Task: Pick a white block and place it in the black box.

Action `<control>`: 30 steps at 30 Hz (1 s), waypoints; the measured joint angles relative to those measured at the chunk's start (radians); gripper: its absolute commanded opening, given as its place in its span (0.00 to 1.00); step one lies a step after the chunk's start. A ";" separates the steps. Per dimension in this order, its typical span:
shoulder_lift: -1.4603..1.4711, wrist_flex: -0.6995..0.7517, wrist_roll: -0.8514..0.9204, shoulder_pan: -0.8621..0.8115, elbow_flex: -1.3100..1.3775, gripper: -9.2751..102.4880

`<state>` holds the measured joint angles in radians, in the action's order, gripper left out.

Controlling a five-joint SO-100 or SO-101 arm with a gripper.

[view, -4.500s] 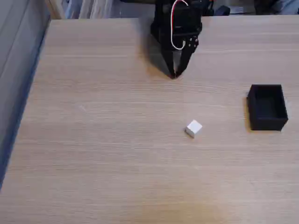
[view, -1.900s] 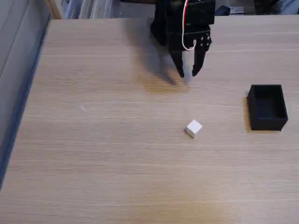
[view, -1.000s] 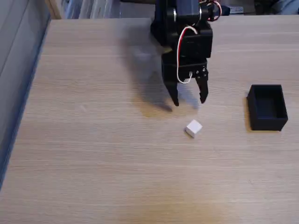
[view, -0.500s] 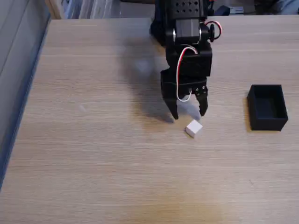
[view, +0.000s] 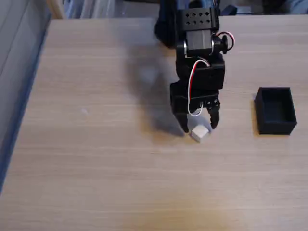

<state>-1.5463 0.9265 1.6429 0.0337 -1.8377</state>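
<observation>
Claw point(view: 199, 127) spread wide just above the white block point(view: 199, 133), black box point(view: 275, 110) well apart at right.

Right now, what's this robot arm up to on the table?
The black gripper is open and reaching down over the white block, one finger on each side, with no grasp yet. The block sits on the wooden table. The black box stands apart to the right in the fixed view, and looks empty.
</observation>
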 measured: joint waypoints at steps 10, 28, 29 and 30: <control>0.074 0.038 -0.006 0.011 0.071 0.34; 0.114 0.087 0.009 0.009 0.123 0.08; 0.114 0.097 0.017 0.009 0.123 0.08; 0.114 0.101 0.021 0.009 0.123 0.08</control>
<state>-1.4327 1.0278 1.6644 0.0430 -1.7150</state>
